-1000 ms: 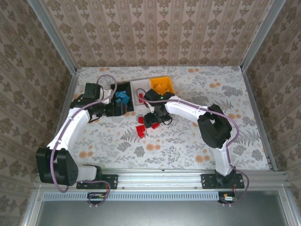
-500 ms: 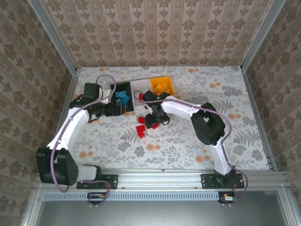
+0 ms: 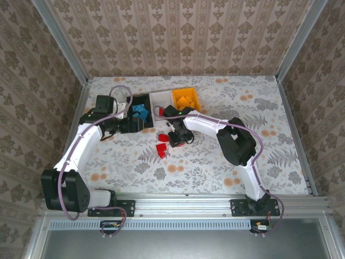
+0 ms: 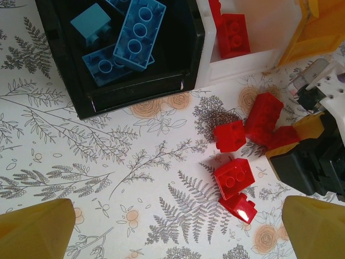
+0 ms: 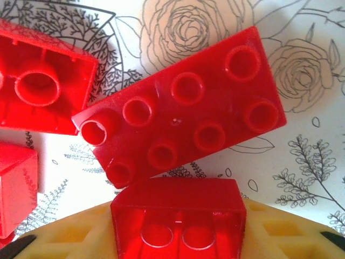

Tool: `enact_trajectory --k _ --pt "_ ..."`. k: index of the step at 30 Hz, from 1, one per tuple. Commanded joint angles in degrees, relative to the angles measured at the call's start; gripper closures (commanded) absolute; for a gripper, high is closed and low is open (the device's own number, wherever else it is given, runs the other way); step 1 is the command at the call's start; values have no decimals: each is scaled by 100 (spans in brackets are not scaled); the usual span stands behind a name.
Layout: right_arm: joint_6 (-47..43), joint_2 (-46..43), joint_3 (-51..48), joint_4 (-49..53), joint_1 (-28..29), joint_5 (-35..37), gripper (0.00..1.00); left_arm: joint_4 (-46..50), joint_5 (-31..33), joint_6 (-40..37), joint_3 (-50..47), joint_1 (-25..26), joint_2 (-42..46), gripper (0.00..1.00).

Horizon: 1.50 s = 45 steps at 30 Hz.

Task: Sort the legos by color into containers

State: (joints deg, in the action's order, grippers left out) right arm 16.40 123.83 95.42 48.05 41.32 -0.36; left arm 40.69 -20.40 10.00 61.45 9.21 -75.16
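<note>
The flowery counter (image 3: 215, 164) begins at the near edge, where the two arms are bolted on. A little way in, near the middle, some loose red legos (image 4: 233, 178) lie close together in a small bunch.

The right gripper (image 5: 177, 232) is down among them. Its jaws are closing on a small red lego (image 5: 178, 202), with yellow rubber at each side of it. Just past that one, a long red lego (image 5: 183, 118) with eight studs on top lies flat on the counter. A second red brick (image 5: 43, 86) sits right beside its left end.

The left gripper (image 4: 175, 232) hangs over the counter to the left of the bunch, just on the near side of the bins. Its jaws are wide apart, with one yellow finger (image 4: 35, 229) out at each side.

Farther back, three bins stand in a row, joined side to side. The black bin (image 4: 135, 94) is on the left and has blue legos (image 4: 143, 32) in it. The white bin (image 4: 253, 59) is in the middle and has a red block (image 4: 233, 35) in it. The orange bin (image 4: 318, 27) is on the right, and orange legos (image 3: 186, 101) lie inside it.
</note>
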Motion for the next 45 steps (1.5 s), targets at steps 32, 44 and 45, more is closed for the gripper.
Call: enact_trajectory --k 32,44,45 --pt "-380 2298 5566 1060 -696 -457 55 -96 -272 -9 -145 24 -288 0" --pt "-349 2205 5484 838 -696 -564 19 -74 -332 -51 -125 24 -369 0" --pt "-348 2154 5454 822 -693 -571 19 -72 -341 -59 -124 28 -368 0"
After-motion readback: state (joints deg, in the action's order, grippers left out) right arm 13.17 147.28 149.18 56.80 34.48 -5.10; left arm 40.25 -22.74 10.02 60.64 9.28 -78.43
